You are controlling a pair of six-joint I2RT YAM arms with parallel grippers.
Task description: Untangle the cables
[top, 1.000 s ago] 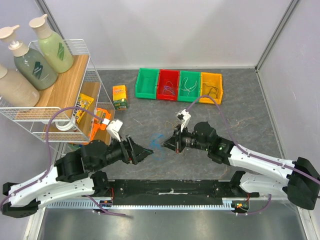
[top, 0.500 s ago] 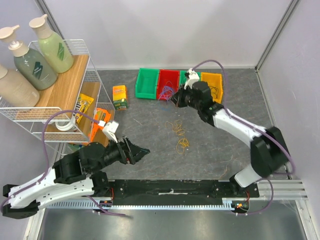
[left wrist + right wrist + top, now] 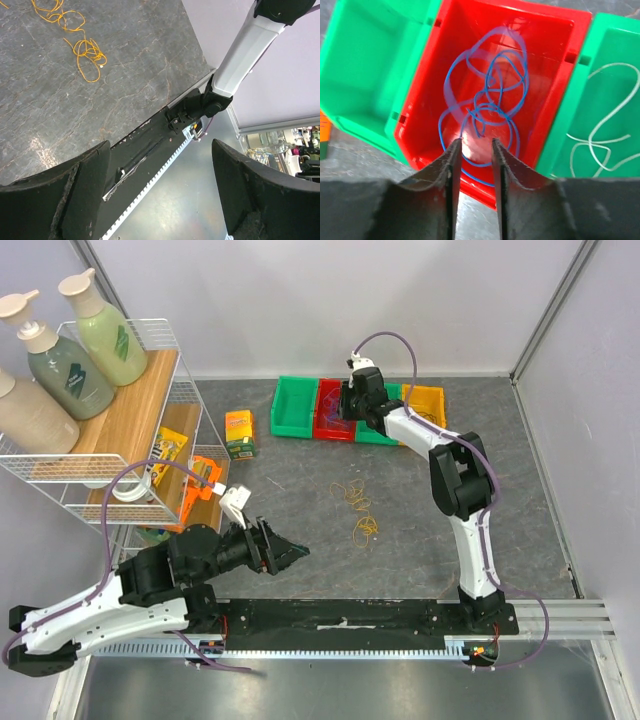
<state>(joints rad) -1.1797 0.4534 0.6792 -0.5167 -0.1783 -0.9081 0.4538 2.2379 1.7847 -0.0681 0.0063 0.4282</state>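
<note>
Over the last second the right arm has left the middle of the bench [image 3: 480, 490], where both claws met at a small blue tangle, and has reached out to the far row of 4 bins. The left arm has hardly shifted. At the left, the left claw [image 3: 288, 554] hovers near its own base with its jaws spread wide and nothing between them. That reads as a helper that has let go of its end and waits for the next strand. Just right of it, on the open middle of the bench, a yellow cable [image 3: 361, 511] lies alone in loose curls, apart from the other cables, so it looks freed but not yet sorted. Straight behind it, at the back, the right claw [image 3: 474, 144] hangs over the red bin [image 3: 547, 35], its jaws parted by only a narrow slit. The blue cable [image 3: 492, 100] lies coiled inside that bin. A paler blurred band beside it may be motion or a second strand; I cannot tell which. No strand shows pinched at the fingertips, so I judge this to be the drop. Sorting each freed cable into a bin of its own seems to explain the placement, since the green bin [image 3: 612, 45] just to the right holds a white cable [image 3: 607, 120] by itself. The loose yellow cable is probably next.
</note>
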